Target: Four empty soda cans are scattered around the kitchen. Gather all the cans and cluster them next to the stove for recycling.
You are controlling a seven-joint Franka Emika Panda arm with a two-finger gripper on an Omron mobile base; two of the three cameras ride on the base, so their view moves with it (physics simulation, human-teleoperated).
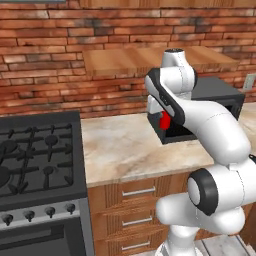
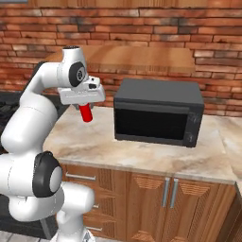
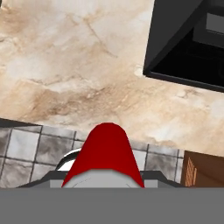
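Observation:
A red soda can (image 2: 86,113) hangs under my gripper (image 2: 85,108), which is shut on it, well above the marble counter (image 2: 94,137) and left of the microwave. In the left base view the can (image 1: 163,121) peeks out red behind my forearm. The hand view looks straight down along the can (image 3: 106,153), whose red body hides the fingertips, with the counter (image 3: 78,65) far below. The black stove (image 1: 35,160) with its grates and knobs stands at the counter's left end, apart from the can.
A dark grey microwave (image 2: 158,112) sits on the counter to the right, its corner (image 3: 188,43) seen from above. A wooden shelf (image 2: 137,56) hangs on the brick wall above. Drawers (image 1: 137,210) and cabinet doors (image 2: 165,203) line the counter front.

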